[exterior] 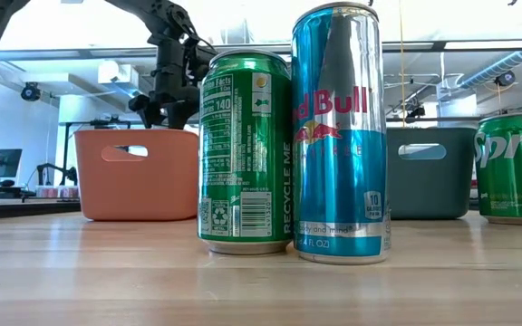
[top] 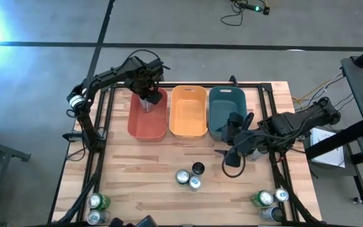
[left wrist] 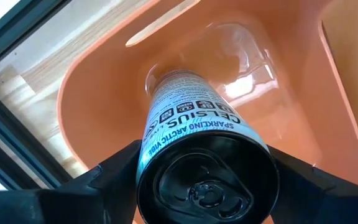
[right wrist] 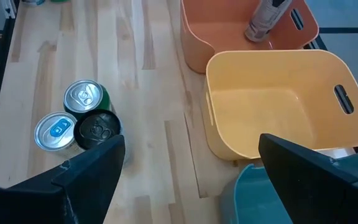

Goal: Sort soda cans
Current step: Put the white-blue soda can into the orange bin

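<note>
cans are spread over the desk. left end effector is clamped on a black-topped celsius can, held upright inside the red tub. right end effector hangs spread and empty near the teal tub; three cans cluster at mid-desk, others at the near corners.

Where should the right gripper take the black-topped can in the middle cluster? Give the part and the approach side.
Grip the black-topped can around its upper body, coming straight down from above. It stands upright, and the blue-tabbed can and the green can stand close against it, so place the fingers on its two free sides. The right gripper is open, which probably suits this.
</note>
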Controlling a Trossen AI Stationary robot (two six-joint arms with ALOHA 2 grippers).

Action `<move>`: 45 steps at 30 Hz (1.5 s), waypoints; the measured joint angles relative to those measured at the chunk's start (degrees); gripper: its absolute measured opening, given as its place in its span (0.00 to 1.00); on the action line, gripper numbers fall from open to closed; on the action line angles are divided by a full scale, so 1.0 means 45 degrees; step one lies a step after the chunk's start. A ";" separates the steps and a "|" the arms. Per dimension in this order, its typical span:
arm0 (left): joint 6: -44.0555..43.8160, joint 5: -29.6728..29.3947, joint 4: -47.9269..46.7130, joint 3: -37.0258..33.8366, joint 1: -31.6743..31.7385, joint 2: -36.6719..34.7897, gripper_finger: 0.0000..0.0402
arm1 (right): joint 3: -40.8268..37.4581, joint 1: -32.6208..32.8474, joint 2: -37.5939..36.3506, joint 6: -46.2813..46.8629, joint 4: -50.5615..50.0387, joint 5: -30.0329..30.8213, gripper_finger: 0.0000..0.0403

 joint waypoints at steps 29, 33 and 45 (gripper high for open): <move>-0.0010 -0.0052 -0.2738 0.3051 -0.0143 -0.0163 0.73 | 0.0000 -0.0399 -0.0061 -0.1446 -0.0088 -0.0112 0.91; 0.0025 0.1192 -0.2588 0.3925 -0.0725 -0.0740 0.73 | 0.0000 -0.0399 -0.0131 -0.1489 -0.0317 -0.0107 0.91; 0.0429 0.0321 0.0874 0.4645 -0.8355 -0.1802 0.74 | -0.0005 -0.0501 -0.0131 -0.1044 -0.0661 0.0330 0.91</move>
